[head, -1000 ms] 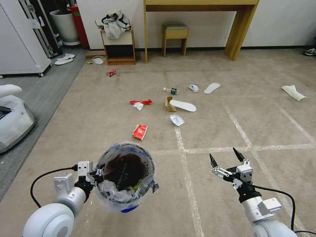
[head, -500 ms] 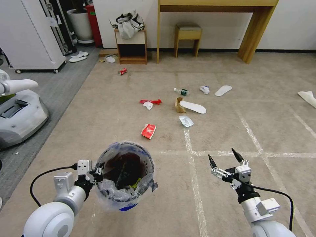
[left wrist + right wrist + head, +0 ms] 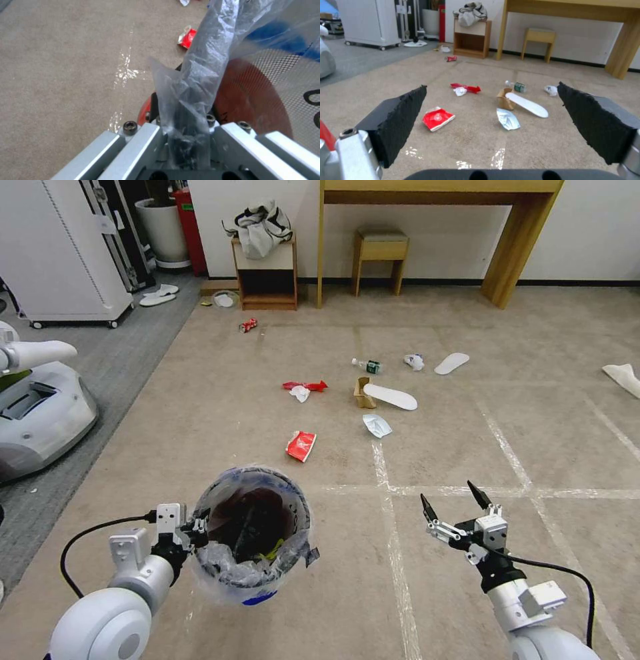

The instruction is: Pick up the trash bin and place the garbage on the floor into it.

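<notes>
Right gripper is spread wide and empty, low at near right above the floor, pointing toward the far side. Left gripper is clamped on the left rim of the trash bin, pinching the clear plastic liner against the rim; bin hangs at near left, mouth up.

Key relation: closest litter is the red snack wrapper, lying far and left of the right gripper, just beyond the bin's far rim. It sits nearer the bin than the free gripper, so my read is the right arm has to reach across leftward, or the base has to close in first. The crumpled white packet lies farther off but more in line with the right gripper. White slipper has its long axis running left-right, slightly angled, one end against the brown carton.

Beyond that: another red wrapper with a tissue touching it, green-label bottle, crushed can by the wooden shelf.

Hard to read: bin contents are dark apart from a yellow-green scrap. Left fingertips are buried under liner in the wrist view. A white item at the right edge is cut off.
</notes>
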Tool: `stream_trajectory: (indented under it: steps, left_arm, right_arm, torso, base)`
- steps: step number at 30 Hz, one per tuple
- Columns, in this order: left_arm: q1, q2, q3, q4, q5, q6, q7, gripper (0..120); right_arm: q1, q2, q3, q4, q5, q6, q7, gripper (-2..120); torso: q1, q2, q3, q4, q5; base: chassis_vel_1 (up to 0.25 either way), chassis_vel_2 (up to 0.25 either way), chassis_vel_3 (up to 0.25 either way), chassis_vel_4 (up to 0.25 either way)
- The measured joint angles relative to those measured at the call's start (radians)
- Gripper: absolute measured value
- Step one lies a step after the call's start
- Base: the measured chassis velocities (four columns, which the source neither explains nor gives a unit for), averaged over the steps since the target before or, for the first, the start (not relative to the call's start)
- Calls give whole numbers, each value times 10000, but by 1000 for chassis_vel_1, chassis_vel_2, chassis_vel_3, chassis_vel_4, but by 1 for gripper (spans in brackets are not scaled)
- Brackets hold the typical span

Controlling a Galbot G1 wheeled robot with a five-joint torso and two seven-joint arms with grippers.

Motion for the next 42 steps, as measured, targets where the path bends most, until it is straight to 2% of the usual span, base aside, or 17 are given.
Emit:
stream_trajectory:
  steps: [11, 25, 42]
  left_arm:
    - [-77, -110, 20, 87, 109, -38, 19, 1]
    - [-128, -126, 33, 151, 174, -77, 12, 1]
    - [-114, -154, 52, 158, 249, -104, 17, 1]
  right_arm:
    - [12, 20, 39, -73, 4, 90, -40, 100]
    - [11, 33, 31, -88, 30, 194, -29, 100]
    - [-169, 77, 165, 93, -174, 67, -198, 100]
  torso:
    - [-1, 0, -1, 0, -1]
    - [5, -2, 4, 2, 0]
    - [-1, 0, -1, 0, 0]
  base:
    - [-45, 47, 50, -51]
    - [-191, 202, 192, -189]
    - [8, -17, -7, 13]
